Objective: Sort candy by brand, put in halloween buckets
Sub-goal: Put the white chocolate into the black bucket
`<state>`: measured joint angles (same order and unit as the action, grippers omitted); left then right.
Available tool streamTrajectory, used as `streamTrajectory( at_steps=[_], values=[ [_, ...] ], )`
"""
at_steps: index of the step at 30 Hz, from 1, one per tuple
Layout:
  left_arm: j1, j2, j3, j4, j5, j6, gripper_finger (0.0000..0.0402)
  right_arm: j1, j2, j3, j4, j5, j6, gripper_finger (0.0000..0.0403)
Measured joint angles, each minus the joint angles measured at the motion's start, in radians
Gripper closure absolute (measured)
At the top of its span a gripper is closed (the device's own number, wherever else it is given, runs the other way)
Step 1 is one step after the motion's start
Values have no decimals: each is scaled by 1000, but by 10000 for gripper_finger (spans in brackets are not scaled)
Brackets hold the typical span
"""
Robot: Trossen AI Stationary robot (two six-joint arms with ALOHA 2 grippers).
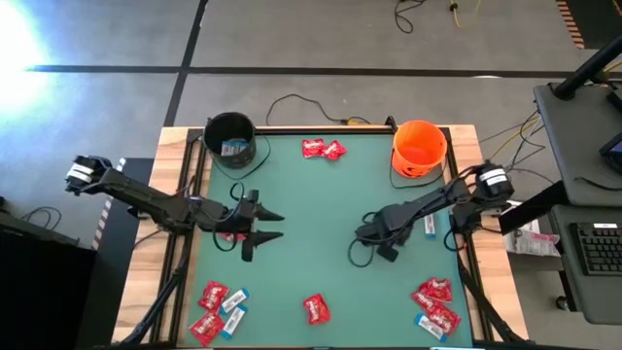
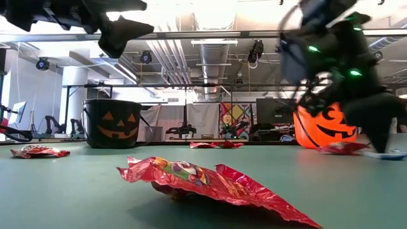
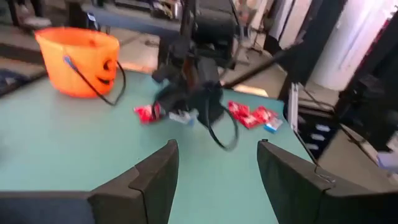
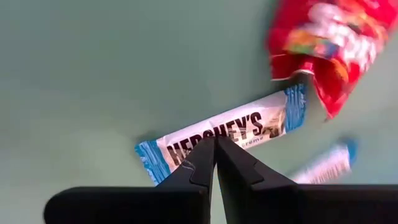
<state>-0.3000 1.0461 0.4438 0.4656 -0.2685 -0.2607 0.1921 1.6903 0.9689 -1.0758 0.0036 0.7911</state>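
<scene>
My right gripper (image 1: 374, 241) points down, shut on a white-and-blue candy bar (image 4: 224, 135) that lies flat on the green table right of its middle. A red packet (image 4: 329, 37) lies close beside that bar. My left gripper (image 1: 277, 224) is open and holds nothing; it hovers left of the middle, pointing level toward the right arm. The black bucket (image 1: 230, 139) stands at the far left with a white-and-blue bar inside. The orange bucket (image 1: 419, 148) stands at the far right. Other candy lies flat in loose groups on the table. My right gripper has its shut fingertips (image 4: 205, 163) on the middle of the bar's length, at its long edge (image 4: 186, 155). The fingers come from above, pointing down, and lie across the bar. The bar lies flat on the table; the fingers hide the pinch itself.
Two red packets (image 1: 323, 149) lie between the buckets. One red packet (image 1: 316, 308) lies at the near middle. Mixed candy is piled at the near left (image 1: 219, 306) and near right (image 1: 435, 306). A white-and-blue bar (image 1: 429, 226) lies by the right arm, a red packet (image 1: 230, 236) under the left arm.
</scene>
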Motion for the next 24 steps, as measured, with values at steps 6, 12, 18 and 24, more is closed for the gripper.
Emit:
streamTrajectory(
  at_steps=[6, 12, 18, 24],
  values=[
    [-1, 142, -2, 150, -11, 33, 194, 1, 45, 148, 197, 21, -181, 390],
    [-7, 284, -1, 231, -10, 16, 171, 37, 7, 250, 234, 23, -299, 390],
    [-16, 410, -1, 316, -13, -21, 159, 52, -18, 195, 235, 23, -349, 390],
    [-34, 527, -1, 383, -12, -27, 150, 52, 16, 88, 382, 14, -436, 390]
  ],
)
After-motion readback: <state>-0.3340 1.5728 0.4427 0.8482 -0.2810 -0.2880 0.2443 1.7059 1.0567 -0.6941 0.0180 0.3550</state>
